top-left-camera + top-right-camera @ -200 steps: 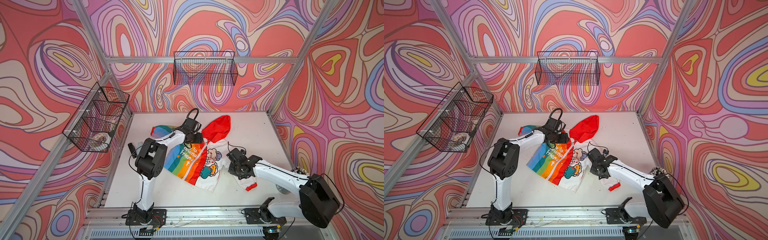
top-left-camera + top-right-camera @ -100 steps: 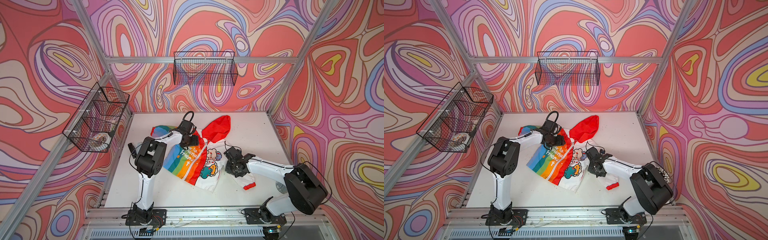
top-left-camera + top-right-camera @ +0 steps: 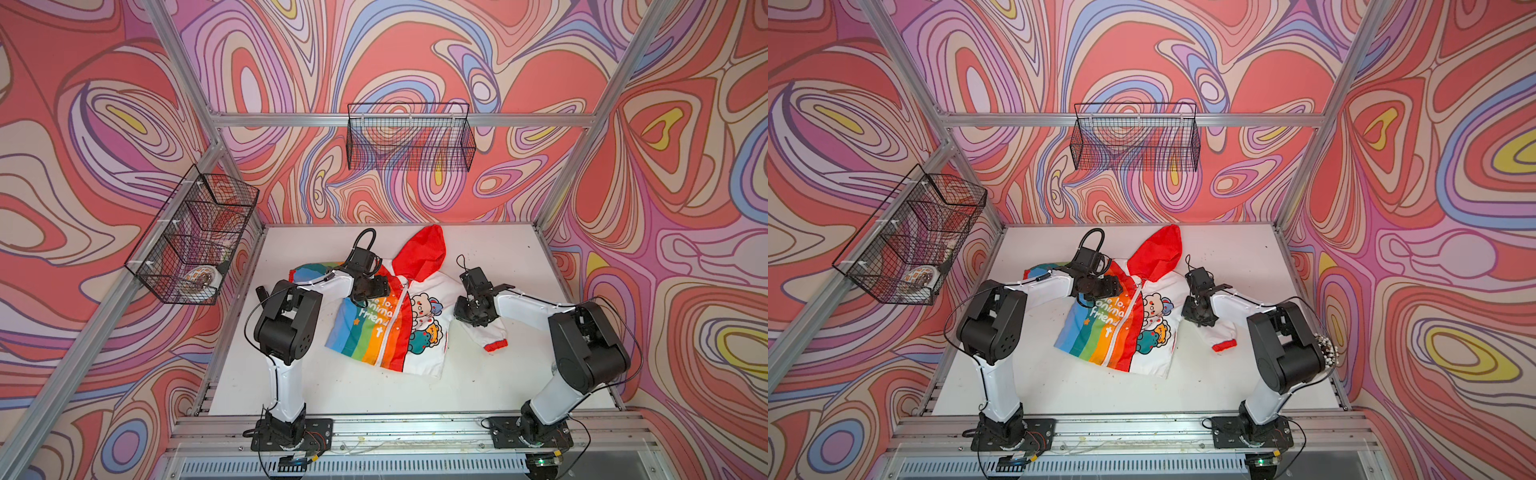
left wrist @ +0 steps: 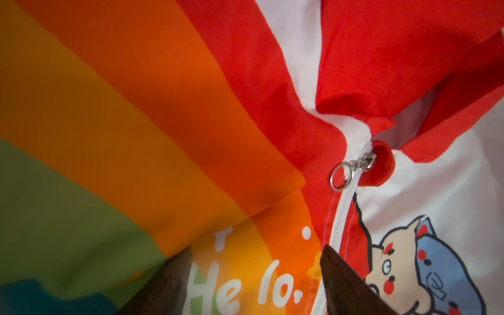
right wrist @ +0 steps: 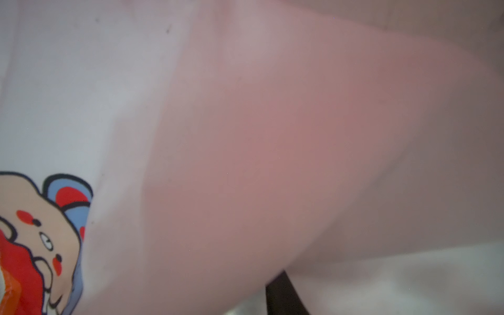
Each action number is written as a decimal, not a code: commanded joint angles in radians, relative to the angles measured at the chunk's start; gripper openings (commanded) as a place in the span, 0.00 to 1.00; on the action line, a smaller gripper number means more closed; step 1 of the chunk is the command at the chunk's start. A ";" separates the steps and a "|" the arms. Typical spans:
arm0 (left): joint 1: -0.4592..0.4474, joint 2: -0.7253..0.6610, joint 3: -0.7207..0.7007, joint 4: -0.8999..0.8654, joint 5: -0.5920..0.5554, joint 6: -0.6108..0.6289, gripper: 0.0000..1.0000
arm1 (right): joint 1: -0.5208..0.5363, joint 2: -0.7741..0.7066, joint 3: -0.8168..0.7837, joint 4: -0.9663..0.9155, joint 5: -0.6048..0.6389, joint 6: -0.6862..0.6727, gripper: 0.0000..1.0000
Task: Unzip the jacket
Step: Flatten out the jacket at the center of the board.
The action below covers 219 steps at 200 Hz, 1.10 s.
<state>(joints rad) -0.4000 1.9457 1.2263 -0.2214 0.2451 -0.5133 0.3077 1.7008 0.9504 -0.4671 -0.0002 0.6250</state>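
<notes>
The jacket point(image 3: 390, 332) point(image 3: 1121, 332) lies flat on the white table point(image 3: 332, 395), red hood point(image 3: 419, 253) toward the back and its white zipper point(image 4: 338, 226) closed. The silver ring pull point(image 4: 341, 177) sits at the collar. My left gripper point(image 3: 382, 286) point(image 3: 1112, 284) point(image 4: 256, 261) hovers open over the rainbow half. "Hello" shows between its dark fingers point(image 4: 343, 283), and the pull lies just beyond them. My right gripper point(image 3: 467, 311) point(image 3: 1196, 311) is part open at the white sleeve point(image 5: 245, 136), near the shoulder. That cloth fills the right wrist view, leaving one finger point(image 5: 283, 297) showing. The red cuff point(image 3: 495, 345) trails behind.
A black wire basket point(image 3: 409, 137) hangs on the back wall. Another wire basket point(image 3: 195, 237) on the left wall holds a patterned roll point(image 3: 199, 276). Aluminium posts point(image 3: 544, 232) stand at the table's corners, and both arm bases sit on the front rail point(image 3: 415, 428).
My right gripper has moved back, dragging the sleeve so the red cuff has slid toward the back. The right arm's elbow has swung inward. My left gripper has edged left and opened slightly.
</notes>
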 commanded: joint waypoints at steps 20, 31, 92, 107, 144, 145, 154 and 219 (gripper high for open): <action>0.005 -0.066 -0.136 -0.060 0.009 -0.053 0.76 | -0.053 0.078 0.056 -0.013 -0.071 -0.197 0.19; 0.004 -0.093 -0.137 -0.055 0.025 -0.051 0.77 | -0.052 0.008 0.054 0.008 -0.120 -0.237 0.20; -0.057 -0.232 0.039 -0.104 -0.034 0.083 0.81 | -0.081 -0.319 -0.009 -0.079 0.252 -0.161 0.32; -0.078 -0.217 0.060 -0.074 -0.014 0.125 0.81 | -0.126 -0.347 -0.033 -0.124 0.275 -0.077 0.33; -0.149 -0.136 0.116 -0.034 0.041 0.143 0.81 | -0.220 -0.367 -0.135 -0.149 0.209 0.056 0.36; -0.152 -0.133 0.118 -0.026 0.041 0.143 0.81 | -0.221 -0.367 -0.138 -0.149 0.208 0.059 0.36; -0.170 -0.115 0.133 -0.012 0.045 0.142 0.80 | -0.230 -0.370 -0.162 -0.142 0.189 0.076 0.37; -0.218 0.003 0.211 -0.015 0.037 0.147 0.79 | -0.242 -0.339 -0.240 -0.067 0.123 0.097 0.43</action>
<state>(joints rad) -0.6220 1.9293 1.3994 -0.2447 0.2806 -0.3878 0.0746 1.3396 0.7174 -0.5716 0.1368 0.6998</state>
